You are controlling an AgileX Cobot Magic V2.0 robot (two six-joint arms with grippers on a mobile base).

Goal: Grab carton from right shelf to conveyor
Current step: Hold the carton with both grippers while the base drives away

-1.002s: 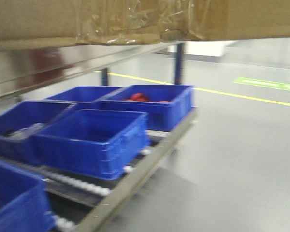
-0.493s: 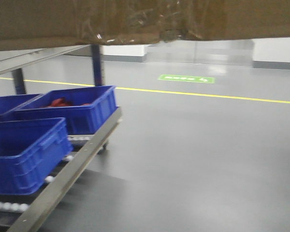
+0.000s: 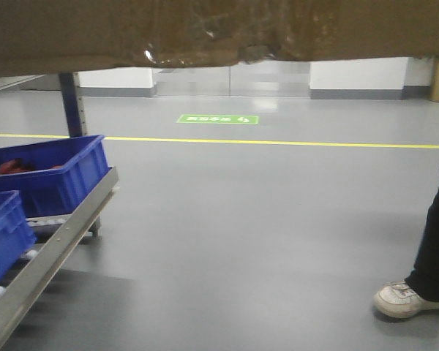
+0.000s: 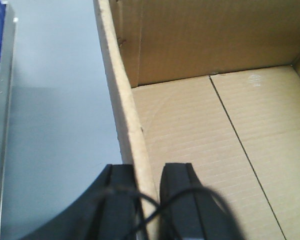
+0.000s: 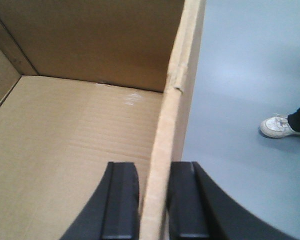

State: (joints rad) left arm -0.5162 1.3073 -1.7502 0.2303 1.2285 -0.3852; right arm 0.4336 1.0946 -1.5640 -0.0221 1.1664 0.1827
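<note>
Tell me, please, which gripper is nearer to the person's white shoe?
Right. The right gripper pinches the carton wall facing the white shoe; the left gripper pinches the opposite wall, away from it.

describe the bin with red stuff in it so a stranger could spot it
Start at the metal rack along the left edge of the grey floor. Two blue bins sit on it; take the farther bin, closer to the yellow line. Unlike the nearer bin, it shows red items inside.

The front view faces forward beneath the large brown cardboard carton [image 3: 205, 29]; each wrist view looks closely down one carton wall, sharing its inside floor.
</note>
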